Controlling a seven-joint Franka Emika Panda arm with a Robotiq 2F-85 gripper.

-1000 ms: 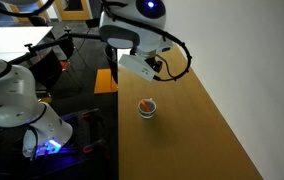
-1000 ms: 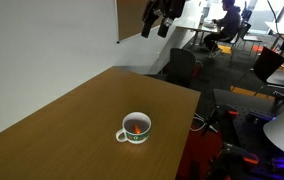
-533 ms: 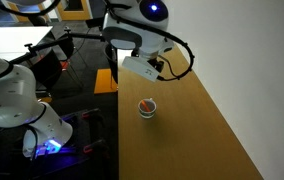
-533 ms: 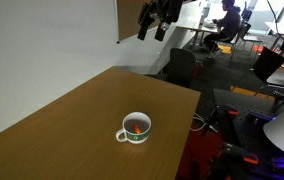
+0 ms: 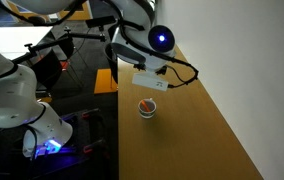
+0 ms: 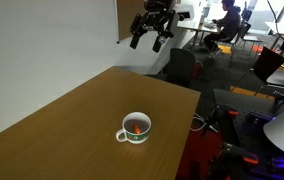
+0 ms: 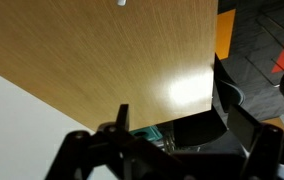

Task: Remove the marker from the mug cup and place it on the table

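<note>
One mug (image 6: pixel 133 137) with one marker (image 6: pixel 138 126) stands below the spread, empty gripper (image 6: pixel 146 43). The wrist view shows the table (image 7: pixel 132 60), the floor beside it and the gripper fingers.

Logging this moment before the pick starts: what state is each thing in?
marker: inside the mug cup, not yet removed.
mug cup: upright on the table.
gripper: open, empty, high above the table, clear of the mug cup.

An open-plan office doubling as a robotics lab: far beyond the wooden desk (image 6: pixel 62 130), a person (image 6: pixel 227 18) sits at a workstation among dark chairs (image 6: pixel 182 68), and a white robot arm (image 5: pixel 17 100) stands beside other white desks.
</note>
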